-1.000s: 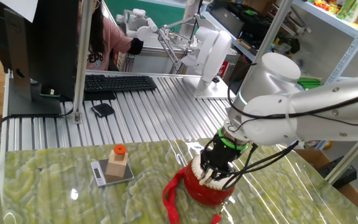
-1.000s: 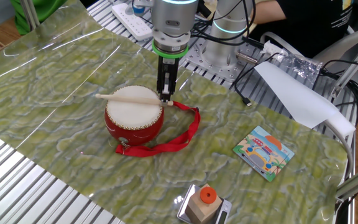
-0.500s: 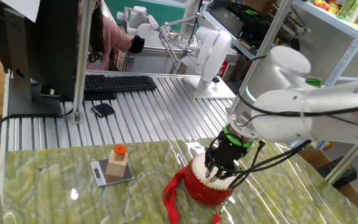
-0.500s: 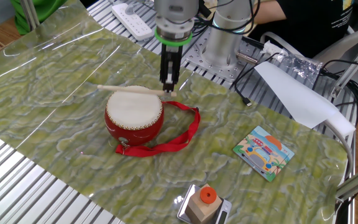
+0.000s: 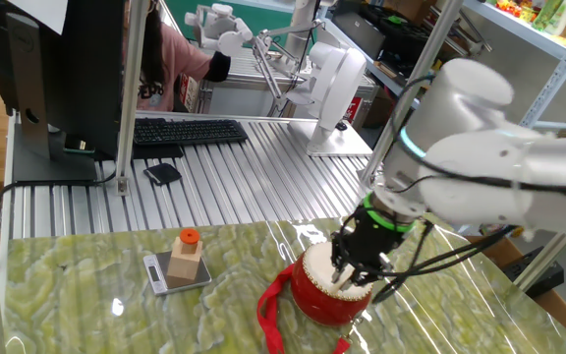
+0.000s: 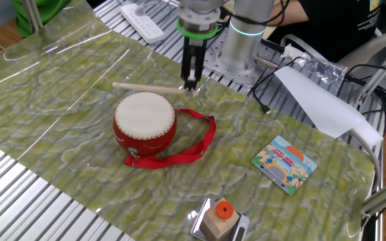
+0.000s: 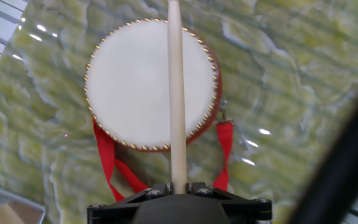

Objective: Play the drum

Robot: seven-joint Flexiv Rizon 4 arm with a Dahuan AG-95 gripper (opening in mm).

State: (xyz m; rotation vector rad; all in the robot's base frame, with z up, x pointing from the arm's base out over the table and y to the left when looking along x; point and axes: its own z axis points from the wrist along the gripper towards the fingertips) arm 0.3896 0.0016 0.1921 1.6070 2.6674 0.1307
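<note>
The drum (image 6: pixel 145 122) is small, round and red with a cream skin top. It stands on the green marbled mat, and its red ribbon strap (image 6: pixel 191 148) lies loose to its right. It also shows in both fixed views (image 5: pixel 324 286) and the hand view (image 7: pixel 149 82). My gripper (image 6: pixel 191 78) is shut on a pale wooden drumstick (image 6: pixel 147 87), held level above the drum's far edge, clear of the skin. In the hand view the drumstick (image 7: pixel 176 93) runs up from the gripper (image 7: pixel 179 186) across the skin.
A wooden block with an orange cap (image 6: pixel 220 218) sits on a small scale near the mat's front edge. A picture card (image 6: pixel 285 163) lies at the right. A white paper sheet (image 6: pixel 320 100) and cables lie behind. A keyboard (image 5: pixel 187 130) sits on the metal table.
My gripper has risen and moved away from the drum with the drumstick. The stick lay on the skin one second ago and now hangs above the drum's far edge.
</note>
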